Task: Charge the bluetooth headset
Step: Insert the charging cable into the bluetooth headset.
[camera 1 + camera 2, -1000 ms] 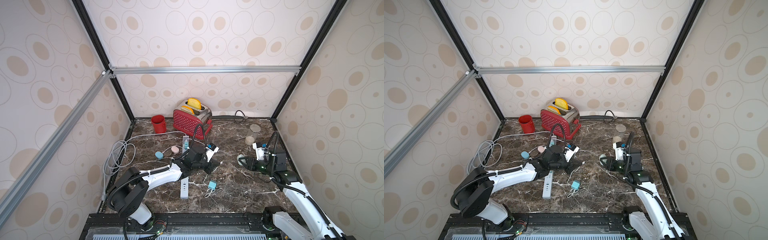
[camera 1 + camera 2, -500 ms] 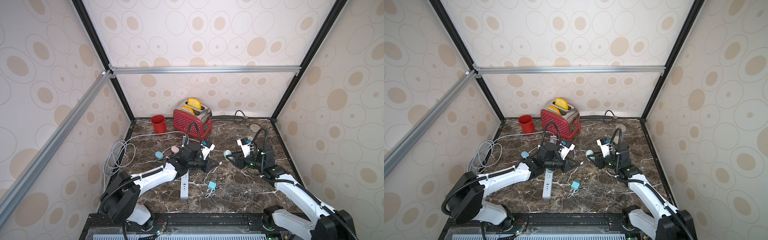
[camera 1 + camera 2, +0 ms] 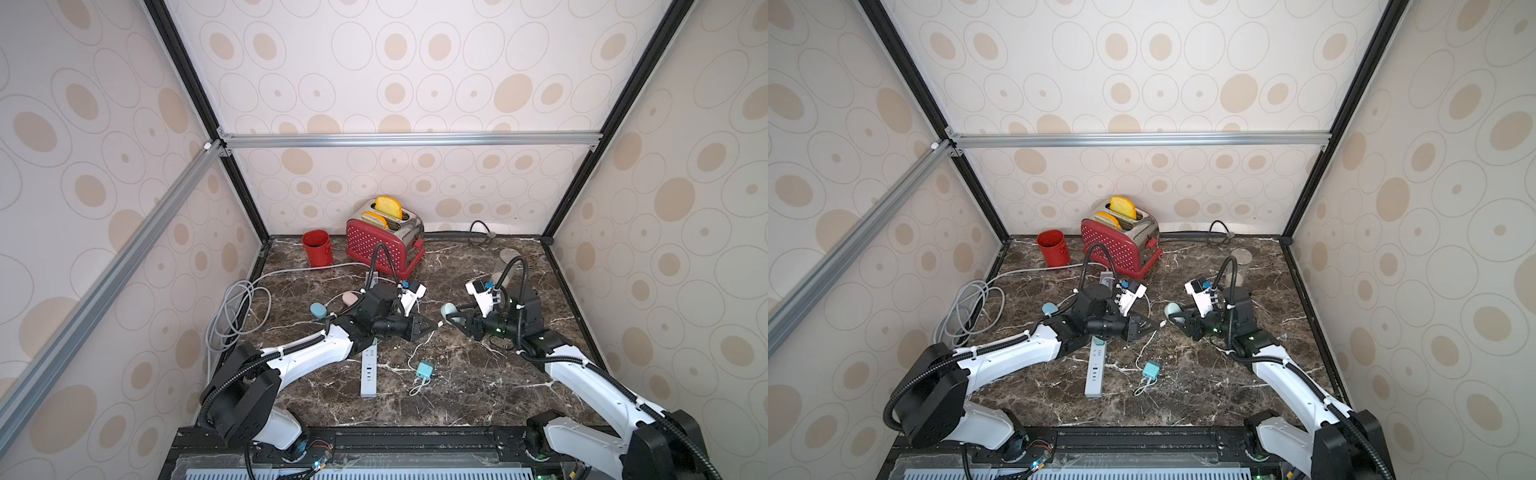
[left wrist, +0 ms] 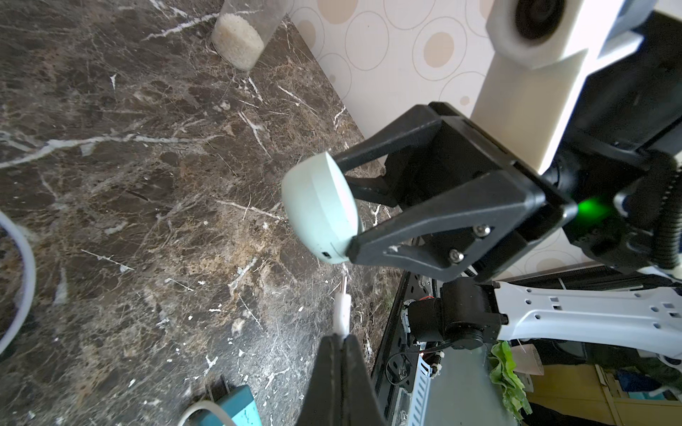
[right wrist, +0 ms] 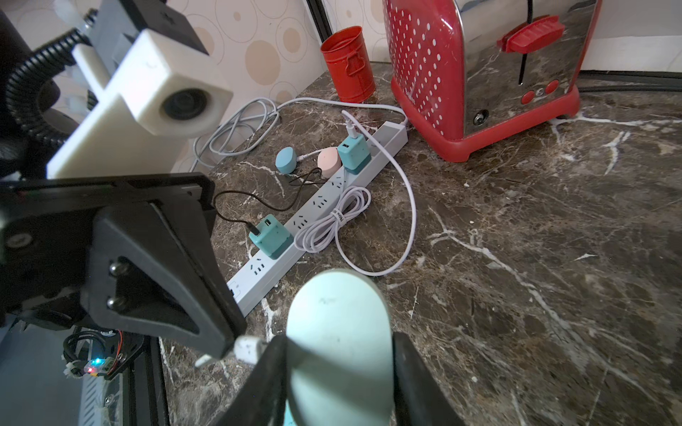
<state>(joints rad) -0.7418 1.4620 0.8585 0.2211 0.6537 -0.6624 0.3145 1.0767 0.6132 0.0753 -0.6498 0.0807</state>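
My right arm swung inward; my left gripper [image 3: 430,325], pinching the white plug [image 4: 341,311], aims its tip at the headset case [image 4: 317,210] clamped in right gripper [image 3: 455,318], just apart

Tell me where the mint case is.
The mint case is right of centre in both top views, held by the right gripper, facing the left gripper's plug.
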